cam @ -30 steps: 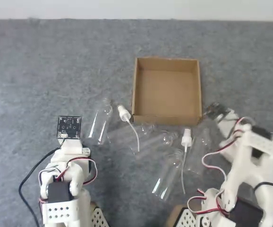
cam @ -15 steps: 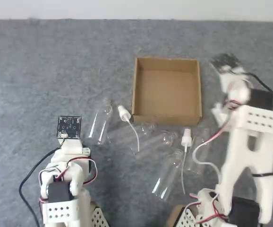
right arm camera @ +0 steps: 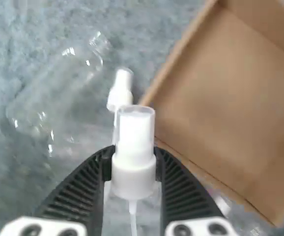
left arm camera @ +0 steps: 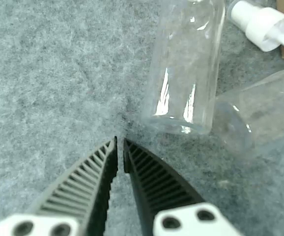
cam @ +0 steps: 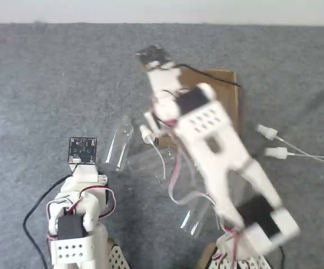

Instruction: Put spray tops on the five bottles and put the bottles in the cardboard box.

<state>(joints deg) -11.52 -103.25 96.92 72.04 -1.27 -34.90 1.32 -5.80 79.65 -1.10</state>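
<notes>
My right claw (right arm camera: 132, 157) clamps a white spray top (right arm camera: 134, 130) near the cardboard box (right arm camera: 220, 98), my left claw (left arm camera: 121, 147) closed empty by a clear bottle (left arm camera: 186, 73).

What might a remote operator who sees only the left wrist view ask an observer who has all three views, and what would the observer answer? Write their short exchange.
Operator: I see my left gripper shut on nothing above the grey carpet, with a clear plastic bottle lying ahead. What is the other arm holding?
Observer: The right gripper is shut on a white plastic spray top.
Operator: Has any bottle gone into the box?
Observer: The brown cardboard box shows a bare floor wherever its inside is visible, with no bottle in it.
</notes>
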